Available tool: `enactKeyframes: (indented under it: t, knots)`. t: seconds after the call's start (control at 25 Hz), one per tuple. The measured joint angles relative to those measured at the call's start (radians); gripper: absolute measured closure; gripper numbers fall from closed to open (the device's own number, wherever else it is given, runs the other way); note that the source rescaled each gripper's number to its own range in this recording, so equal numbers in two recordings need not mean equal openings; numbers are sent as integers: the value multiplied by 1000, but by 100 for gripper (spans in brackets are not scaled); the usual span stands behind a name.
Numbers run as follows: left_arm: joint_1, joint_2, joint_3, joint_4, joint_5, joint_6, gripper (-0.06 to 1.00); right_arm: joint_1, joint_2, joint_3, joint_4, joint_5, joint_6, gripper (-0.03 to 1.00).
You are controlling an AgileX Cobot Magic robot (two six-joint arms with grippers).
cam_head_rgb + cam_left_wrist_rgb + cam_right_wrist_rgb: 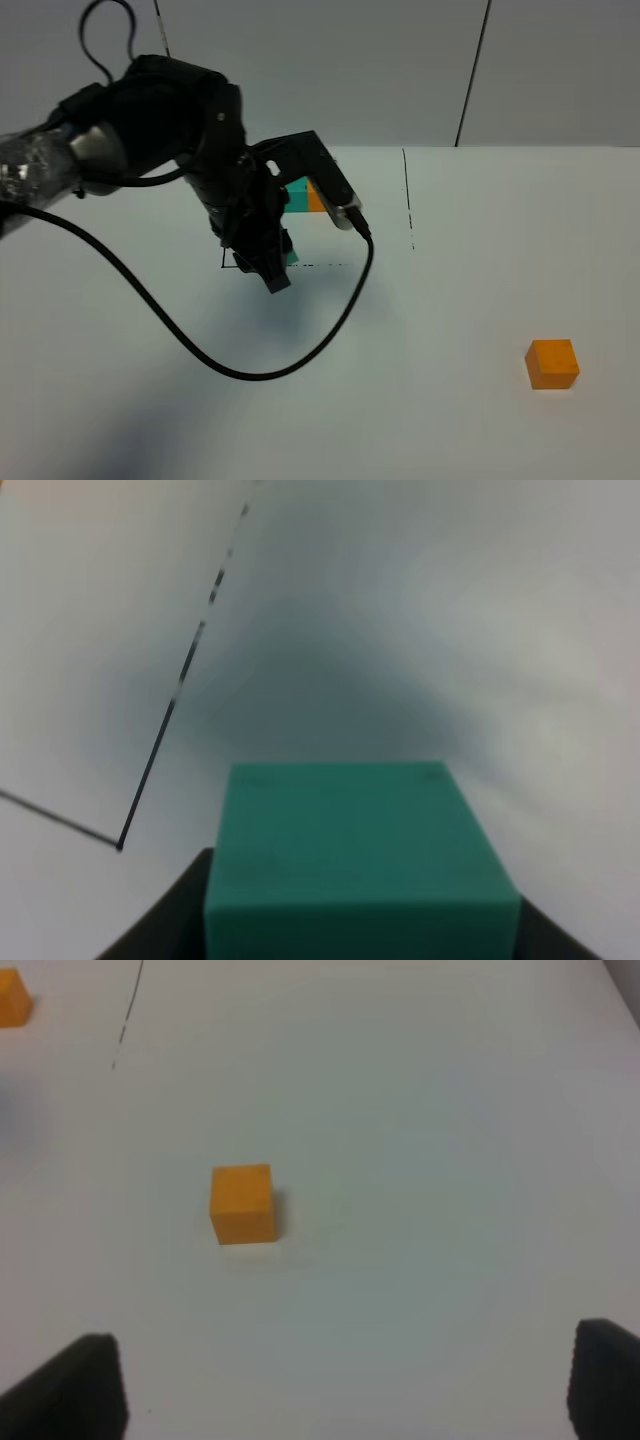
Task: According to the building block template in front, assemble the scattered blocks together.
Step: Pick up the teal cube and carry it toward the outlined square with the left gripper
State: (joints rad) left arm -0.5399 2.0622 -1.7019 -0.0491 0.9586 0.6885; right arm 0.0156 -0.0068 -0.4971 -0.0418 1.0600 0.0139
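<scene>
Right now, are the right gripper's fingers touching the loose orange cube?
Apart. The right wrist view shows bare table between the orange cube and both fingers of the open right gripper.

We find the left gripper (275, 270) left of the table's (480, 260) centre, with the held cube (350, 860) seated between its fingers, over the front line (320, 265) marked on the table. This cube does not touch the table. The joined pair (305, 197) lies just behind the left gripper, left of the side line (409, 200), partly hidden by the arm. The free cube (552, 363) lies at the front right, beyond the side line, well apart from the pair. We see it ahead of the right gripper (345, 1390), apart from both fingers.
</scene>
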Motion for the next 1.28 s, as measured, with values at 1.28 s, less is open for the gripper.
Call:
enactKeyframes:
  t: [1.28]
  knots:
    - [-134, 391, -353, 34, 171, 171, 94, 0, 0, 0, 0, 0, 1, 21]
